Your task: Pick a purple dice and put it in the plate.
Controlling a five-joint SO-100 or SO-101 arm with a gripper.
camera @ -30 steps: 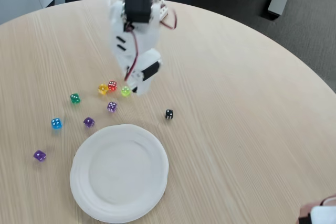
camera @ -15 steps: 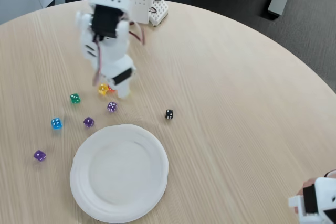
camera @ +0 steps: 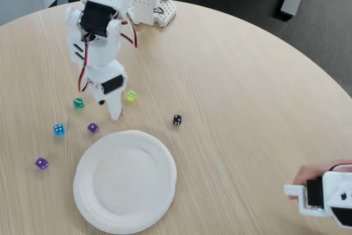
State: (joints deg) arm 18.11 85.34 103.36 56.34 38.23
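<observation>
The white plate (camera: 88, 202) lies at the front left of the round table. My gripper (camera: 114, 111) points down just beyond the plate's far rim, its white fingers (camera: 115, 108) low over the table. The pale purple dice is hidden behind that fingertip. The jaws stand partly open and are still opening. Two darker purple dice lie to the left, one (camera: 93, 128) near the plate's rim and one (camera: 41, 163) farther out.
Other dice lie around the gripper: green (camera: 78, 103), yellow-green (camera: 131, 96), blue (camera: 58, 129) and black (camera: 177, 119). The arm's base (camera: 146, 4) stands at the table's far edge. A hand holding a white device (camera: 324, 196) shows at the bottom right.
The arm has swung left and its gripper has come down over the spot where the pale purple dice lay. It now hides the yellow and red dice. The hand at bottom right came further in.
</observation>
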